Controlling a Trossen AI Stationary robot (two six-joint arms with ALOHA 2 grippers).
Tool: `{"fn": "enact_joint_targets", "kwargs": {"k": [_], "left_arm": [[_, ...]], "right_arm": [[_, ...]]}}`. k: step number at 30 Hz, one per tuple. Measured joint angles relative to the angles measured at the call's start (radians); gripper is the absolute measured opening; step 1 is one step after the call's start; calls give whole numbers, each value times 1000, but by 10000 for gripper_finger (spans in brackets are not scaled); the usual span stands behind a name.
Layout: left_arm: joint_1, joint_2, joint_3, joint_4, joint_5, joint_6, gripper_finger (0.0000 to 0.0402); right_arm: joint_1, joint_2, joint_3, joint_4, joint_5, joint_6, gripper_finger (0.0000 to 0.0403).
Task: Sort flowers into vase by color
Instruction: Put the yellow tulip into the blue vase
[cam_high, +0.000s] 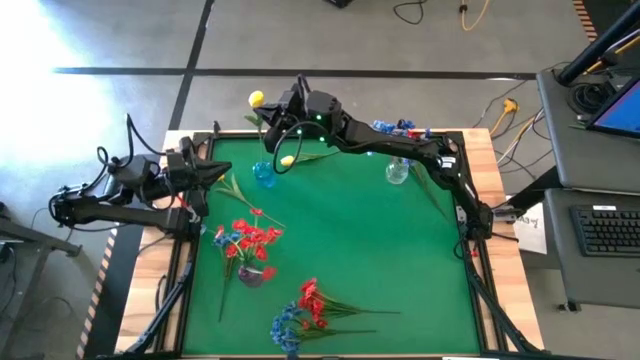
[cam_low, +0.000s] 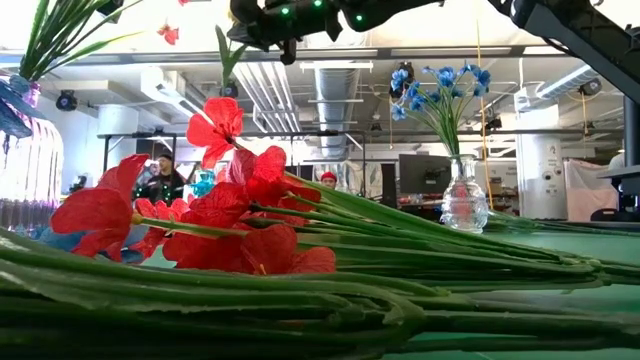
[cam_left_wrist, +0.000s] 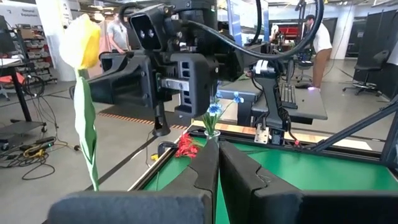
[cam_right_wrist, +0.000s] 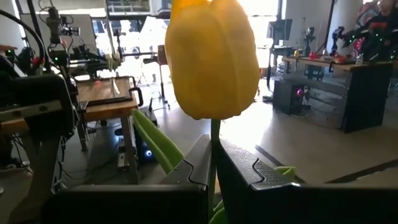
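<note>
Green cloth covers the surface (cam_high: 400, 260), which has a wooden edge, and behind it a large workshop with desks and monitors is seen. From above, the right arm reaches across to the far left corner. Its claw (cam_high: 277, 108) is closed on the stem of a yellow flower (cam_high: 257, 99), whose blossom hangs just beyond the far edge. The right wrist view shows this much better: the stem (cam_right_wrist: 214, 152) stands between the two dark fingers (cam_right_wrist: 193, 165) and the yellow blossom fills the upper middle.

The left claw (cam_high: 222, 171) waits at the left edge, closed and holding nothing. Its wrist view looks at the right arm and the yellow flower from the side, which the high view cannot give.

A second yellow blossom (cam_high: 287, 160) lies beside a blue vase (cam_high: 264, 174) near the far left. A clear vase (cam_low: 464, 196) with blue flowers (cam_low: 440, 82) stands near the far right; the low view shows it upright. A third vase (cam_high: 253, 274) with red flowers (cam_high: 250, 238) is near the left side. Loose red and blue flowers (cam_high: 305, 310) lie at the near edge. In the low view these red blossoms (cam_low: 225, 215) and green stems fill the foreground. People are seen far behind.
</note>
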Motion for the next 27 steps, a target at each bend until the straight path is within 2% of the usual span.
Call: {"fn": "enact_joint_targets", "kwargs": {"k": [23,27], "left_arm": [[0,8,0,-17,0,-27,0],[0,8,0,-16,1,-32,0]], "right_arm": [[0,4,-32,-11,-7,-8,14],[0,4,-32,-39,-10,-10,36]]}}
